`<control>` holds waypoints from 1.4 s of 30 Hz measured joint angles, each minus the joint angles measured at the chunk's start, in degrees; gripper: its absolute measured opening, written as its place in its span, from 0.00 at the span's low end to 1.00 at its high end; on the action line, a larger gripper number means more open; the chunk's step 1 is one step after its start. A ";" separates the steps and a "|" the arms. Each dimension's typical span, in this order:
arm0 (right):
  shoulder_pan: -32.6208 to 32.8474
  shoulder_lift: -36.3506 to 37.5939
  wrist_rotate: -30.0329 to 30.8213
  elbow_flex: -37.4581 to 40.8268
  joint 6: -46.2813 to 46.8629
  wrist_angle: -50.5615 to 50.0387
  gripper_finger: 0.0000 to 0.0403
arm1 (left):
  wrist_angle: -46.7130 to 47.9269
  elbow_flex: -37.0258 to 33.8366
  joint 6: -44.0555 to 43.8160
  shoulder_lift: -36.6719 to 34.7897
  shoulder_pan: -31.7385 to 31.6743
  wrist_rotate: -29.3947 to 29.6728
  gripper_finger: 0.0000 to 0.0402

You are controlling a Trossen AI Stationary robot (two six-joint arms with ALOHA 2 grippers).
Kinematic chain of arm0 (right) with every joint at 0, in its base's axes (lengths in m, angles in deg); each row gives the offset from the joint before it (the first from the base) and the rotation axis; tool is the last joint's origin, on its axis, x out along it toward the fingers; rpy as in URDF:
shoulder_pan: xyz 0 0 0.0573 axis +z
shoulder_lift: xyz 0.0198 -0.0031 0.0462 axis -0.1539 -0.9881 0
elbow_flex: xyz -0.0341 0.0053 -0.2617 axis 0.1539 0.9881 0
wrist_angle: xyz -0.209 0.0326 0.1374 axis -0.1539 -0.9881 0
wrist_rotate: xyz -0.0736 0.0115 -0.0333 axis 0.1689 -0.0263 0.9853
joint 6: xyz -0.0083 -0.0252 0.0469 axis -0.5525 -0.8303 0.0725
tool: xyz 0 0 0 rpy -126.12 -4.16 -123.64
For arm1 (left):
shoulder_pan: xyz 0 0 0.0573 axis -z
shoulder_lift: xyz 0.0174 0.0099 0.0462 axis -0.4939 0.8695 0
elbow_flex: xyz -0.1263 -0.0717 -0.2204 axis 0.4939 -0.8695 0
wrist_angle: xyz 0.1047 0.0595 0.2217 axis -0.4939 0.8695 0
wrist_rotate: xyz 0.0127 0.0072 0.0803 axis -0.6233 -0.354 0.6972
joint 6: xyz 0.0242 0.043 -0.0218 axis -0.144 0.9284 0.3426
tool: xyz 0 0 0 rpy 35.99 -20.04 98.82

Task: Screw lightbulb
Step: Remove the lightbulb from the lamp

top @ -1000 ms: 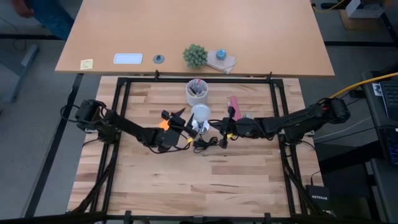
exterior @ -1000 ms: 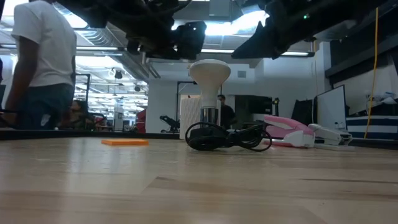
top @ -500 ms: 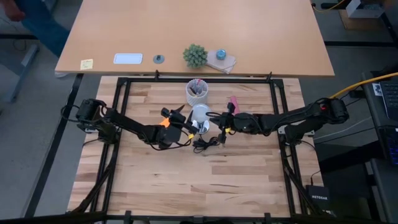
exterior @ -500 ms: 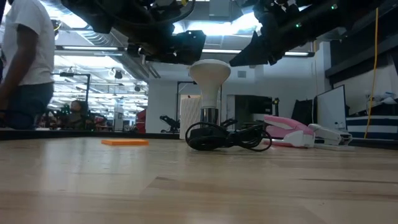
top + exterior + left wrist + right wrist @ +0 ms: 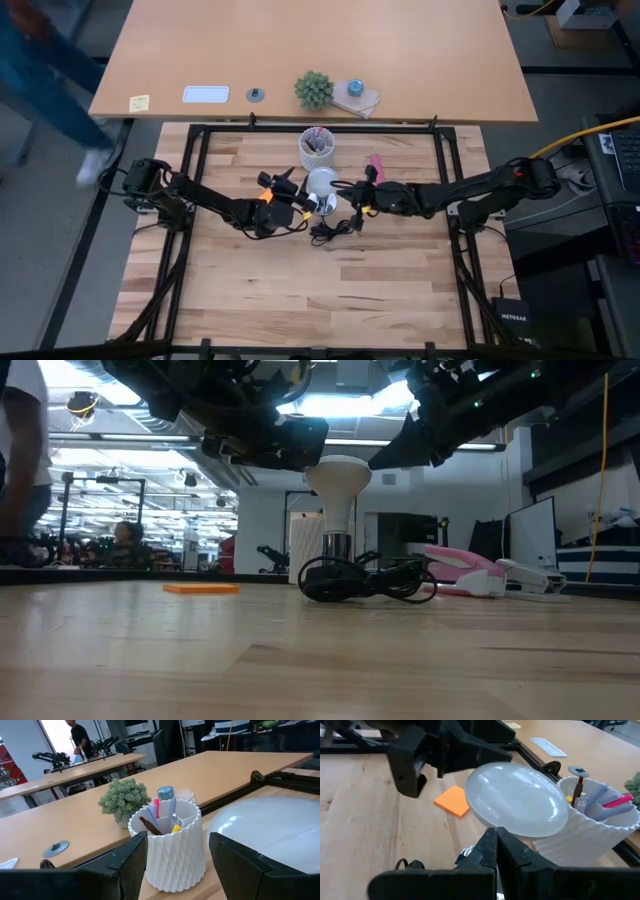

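I've got the lightbulb (image 5: 337,485) standing upright, base down in the round silvery fitting (image 5: 336,546), near the middle of the table (image 5: 330,300), so it looks seated; whether it's fully tight I can't tell. The left gripper (image 5: 300,201) sits just beside the bulb's dome, fingers spread and holding nothing. The right gripper (image 5: 345,192) is near on the other side, fingers pressed together and empty (not touching the bulb, as far as I see). Dome is smooth, glossy white, tapering to a grey neck; black cord (image 5: 370,580) coils around the fitting. The ribbed white cup (image 5: 172,847) of pens stands just behind.
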 joint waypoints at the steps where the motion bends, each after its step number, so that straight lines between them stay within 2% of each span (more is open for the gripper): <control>1: -0.02 -0.33 0.02 0.00 0.00 0.02 0.01 | -0.01 0.00 -0.02 0.00 0.07 -0.09 0.51; 20: -2.00 -1.21 3.24 0.07 -0.01 -0.43 0.01 | -0.09 0.00 -3.75 -0.02 3.33 -1.71 0.51; 27: -4.05 -1.21 2.53 0.07 0.01 -0.07 0.01 | -0.44 0.04 -5.52 -0.04 4.72 -6.17 0.51; 37: -4.46 -1.23 2.70 0.07 0.00 -0.04 0.01 | -2.14 0.04 -8.82 -0.04 3.63 -11.36 0.51; 42: -4.83 -1.23 2.83 0.07 0.00 -0.08 0.01 | -2.22 0.04 -8.78 -0.04 3.74 -11.67 0.51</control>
